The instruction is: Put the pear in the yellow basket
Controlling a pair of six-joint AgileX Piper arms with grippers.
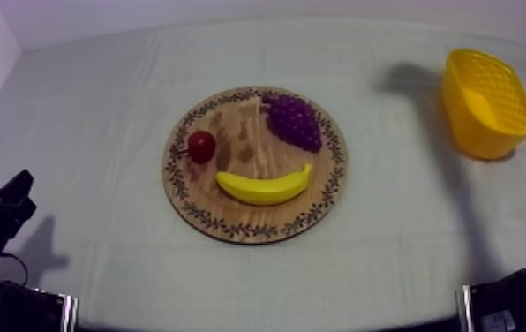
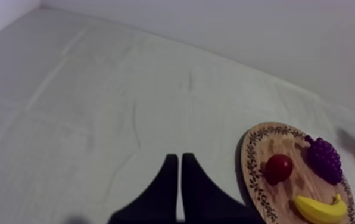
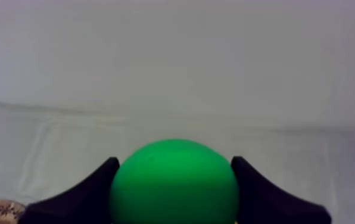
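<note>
Green and round, the pear (image 3: pixel 174 184) sits clamped in the right pincer (image 3: pixel 174 161), one black finger pressed to each side of it. It is held off the wooden board (image 1: pixel 255 225), with the cloth-covered desk (image 1: pixel 390 230) and a pale wall beyond. A scrap of the board's patterned rim shows just beside one finger, but I cannot tell where over the desk the pear hangs.

The board lies near the middle of the desk. On it, the bunch of grapes (image 1: pixel 294 121) is toward the far edge, the small red fruit (image 1: pixel 200 146) toward the left edge and the banana (image 1: pixel 264 186) toward the near edge. The yellow basket (image 1: pixel 487 101) stands by the far right corner, well apart from the board. The left pincer (image 2: pixel 178 158) is closed on nothing, its fingers (image 2: pixel 162 190) together as a narrow wedge, low over bare cloth by the near left corner.
</note>
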